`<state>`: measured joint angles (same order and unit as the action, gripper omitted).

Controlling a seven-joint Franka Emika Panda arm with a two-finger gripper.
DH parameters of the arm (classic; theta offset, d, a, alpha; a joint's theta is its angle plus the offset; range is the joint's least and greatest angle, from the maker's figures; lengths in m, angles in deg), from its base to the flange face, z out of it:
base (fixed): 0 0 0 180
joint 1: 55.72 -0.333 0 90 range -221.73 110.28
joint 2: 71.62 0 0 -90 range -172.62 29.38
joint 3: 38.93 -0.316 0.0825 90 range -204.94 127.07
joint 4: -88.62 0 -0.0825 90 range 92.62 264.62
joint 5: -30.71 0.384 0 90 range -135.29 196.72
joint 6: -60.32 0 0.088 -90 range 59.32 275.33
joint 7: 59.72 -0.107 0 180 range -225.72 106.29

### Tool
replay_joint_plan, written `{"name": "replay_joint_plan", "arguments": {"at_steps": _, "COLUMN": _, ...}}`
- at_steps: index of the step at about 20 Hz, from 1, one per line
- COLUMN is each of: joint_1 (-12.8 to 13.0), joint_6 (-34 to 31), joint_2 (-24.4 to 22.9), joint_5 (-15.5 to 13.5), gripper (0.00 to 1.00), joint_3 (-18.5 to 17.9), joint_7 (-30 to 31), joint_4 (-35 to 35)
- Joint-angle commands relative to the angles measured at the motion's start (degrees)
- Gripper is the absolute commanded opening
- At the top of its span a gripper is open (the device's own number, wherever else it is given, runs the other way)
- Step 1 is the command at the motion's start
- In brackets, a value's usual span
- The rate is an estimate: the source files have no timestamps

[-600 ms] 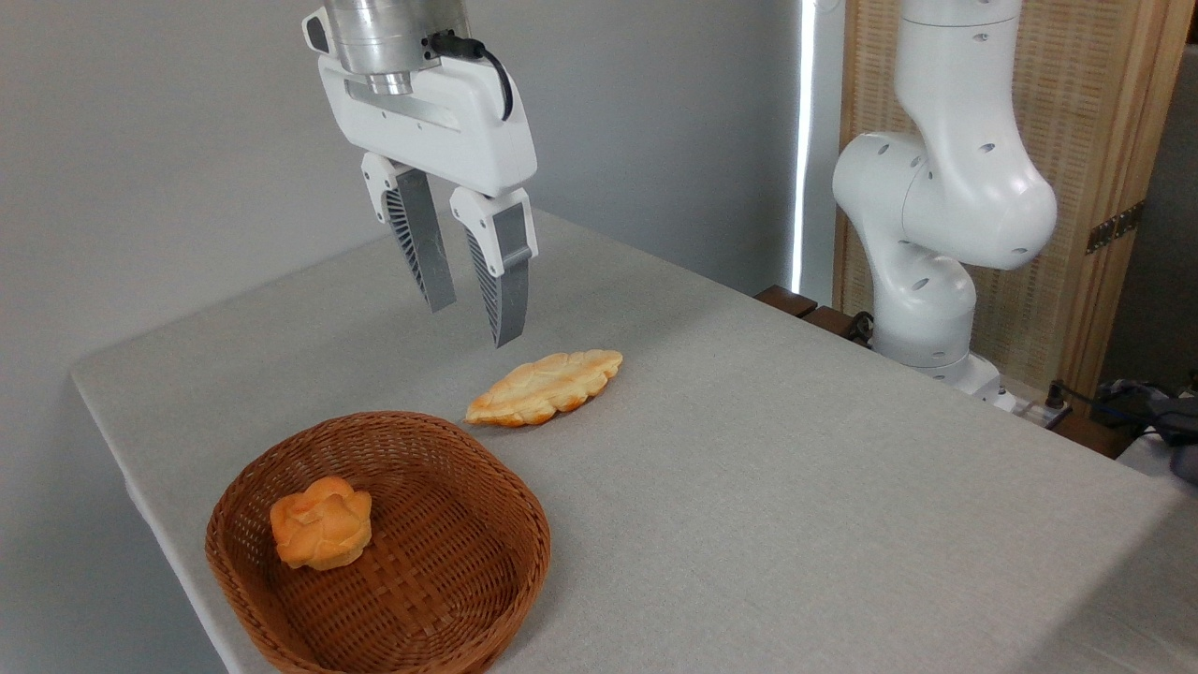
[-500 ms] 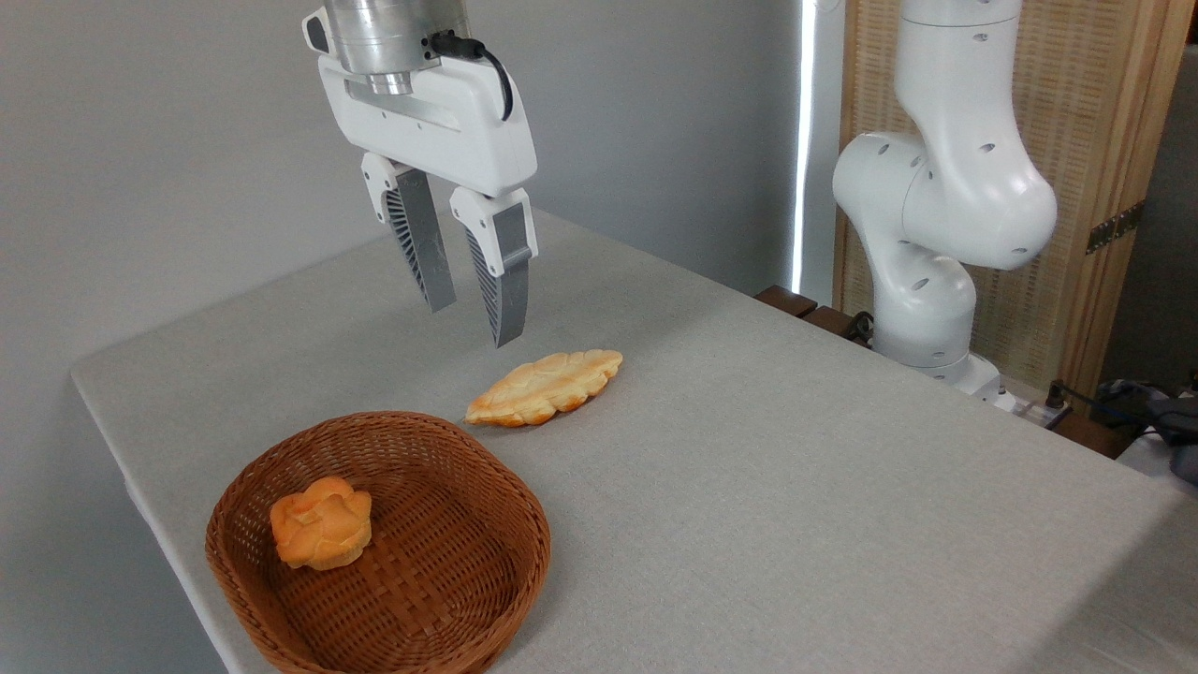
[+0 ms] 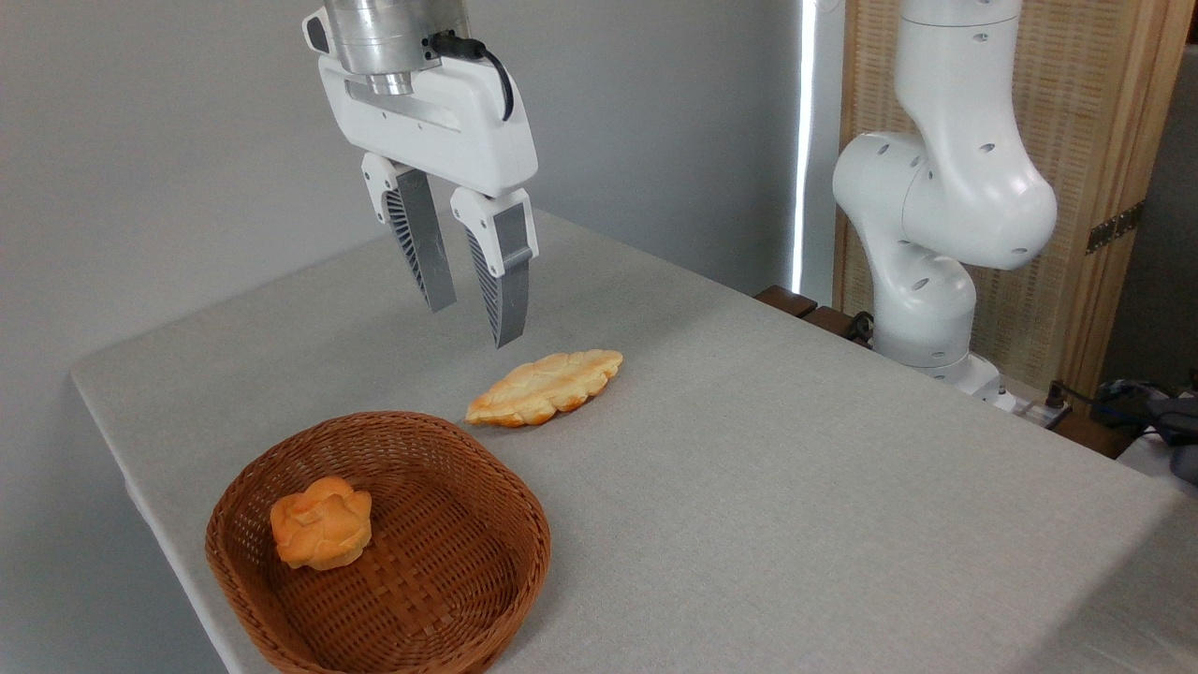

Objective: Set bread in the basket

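A grey cloth-covered table [image 3: 749,487] stands before a plain grey wall, with a wooden, cane-panelled screen [image 3: 1104,168] behind the arm's white base [image 3: 936,234] at the right. Near the table's front left corner sits the basket [image 3: 524,524], a shallow brown wicker bowl with a thick braided rim. Inside it, towards the left of its floor, lies a small round orange knotted bun [image 3: 321,522]; the rest of the woven floor is bare. The bread [image 3: 545,387], a long flat braided loaf, pale golden with browner edges, lies on the cloth just beyond the basket's far right rim, apart from it and not touching it. The gripper [image 3: 473,323] hangs in the air above and a little left of the loaf, clear of it, its two ribbed grey fingers [image 3: 505,281] pointing down with a wide gap between them and nothing held.
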<state>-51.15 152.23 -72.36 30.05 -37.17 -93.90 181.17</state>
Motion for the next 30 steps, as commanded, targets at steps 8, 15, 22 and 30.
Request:
{"name": "replay_joint_plan", "arguments": {"at_steps": 8, "joint_1": -0.1, "joint_6": 1.5, "joint_2": -5.2, "joint_5": -3.2, "gripper": 1.00, "joint_3": 0.4, "joint_7": 0.4, "joint_4": 6.4}}
{"name": "replay_joint_plan", "arguments": {"at_steps": 15, "joint_1": 0.3, "joint_6": 8.9, "joint_2": -11.6, "joint_5": -3.6, "gripper": 1.00, "joint_3": 2.3, "joint_7": 0.5, "joint_4": 17.5}}
{"name": "replay_joint_plan", "arguments": {"at_steps": 22, "joint_1": 1.3, "joint_6": 15.1, "joint_2": -16.6, "joint_5": -6.9, "gripper": 1.00, "joint_3": 7.5, "joint_7": 0.7, "joint_4": 29.2}}
{"name": "replay_joint_plan", "arguments": {"at_steps": 30, "joint_1": 4.9, "joint_6": 16.0, "joint_2": -18.8, "joint_5": -7.9, "gripper": 1.00, "joint_3": 8.1, "joint_7": 0.3, "joint_4": 35.9}}
